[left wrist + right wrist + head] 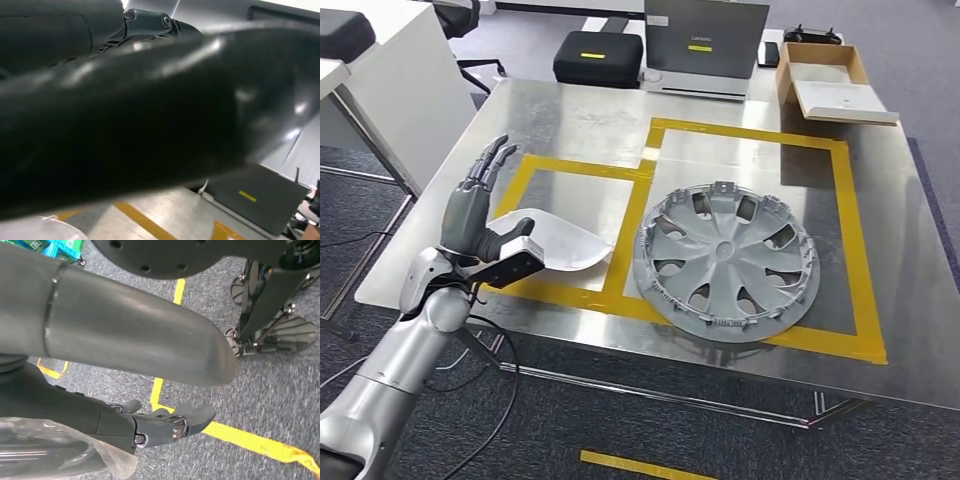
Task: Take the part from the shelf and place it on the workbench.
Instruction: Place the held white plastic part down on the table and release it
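The part (563, 240), a thin curved silver-white sheet, lies flat on the steel workbench (569, 120) inside the left yellow-taped box. My left hand (475, 215) stands at its left edge, fingers straight and spread, pointing away over the table, with the thumb at the part's rim. I cannot tell whether the thumb touches it. In the left wrist view the hand (132, 115) is a dark blur over the yellow tape, with a pale corner of the part (49, 227) showing. My right hand (124, 335) hangs over grey carpet, its fingers (170, 422) loosely extended and holding nothing.
A grey wheel cover (727, 260) lies in the larger taped box to the right of the part. At the workbench's far edge are a laptop (705, 40), a black case (598, 58) and a cardboard box (826, 75). A white desk (388, 80) stands to the left.
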